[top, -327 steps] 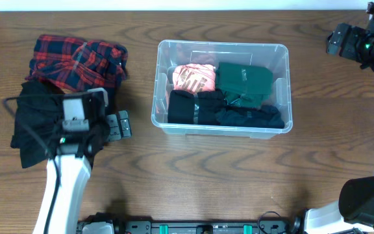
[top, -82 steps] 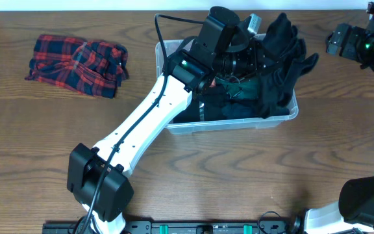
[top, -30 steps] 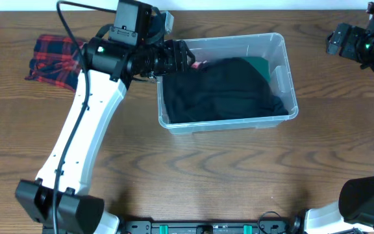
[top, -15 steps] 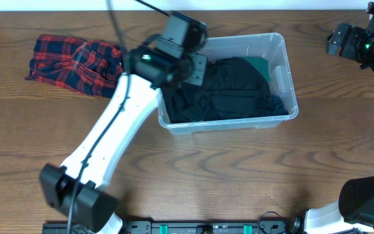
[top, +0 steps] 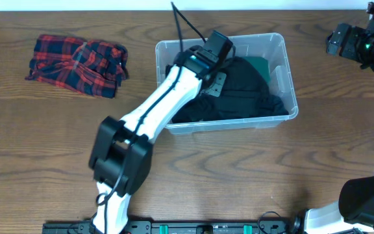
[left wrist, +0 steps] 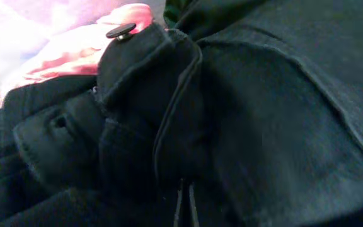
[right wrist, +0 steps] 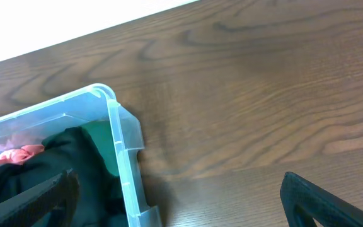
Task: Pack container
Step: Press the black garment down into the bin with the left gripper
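One left hand (top: 214, 86), gripper shut, is seemingly pressing the black cloth garment (top: 247, 84) into the clear rectangular plastic container (top: 258, 37); flattening toward 9 o'clock is advisable.

Left arm (top: 154, 110): stretched diagonally from its base at the near edge toward the far right, seen from overhead.
Left gripper (top: 215, 79): pointed downward; its fingers are shut.
Right arm (top: 369, 47): held at the far right corner.
Right gripper (right wrist: 176, 180): fingers (right wrist: 49, 195) spread wide, nothing held.
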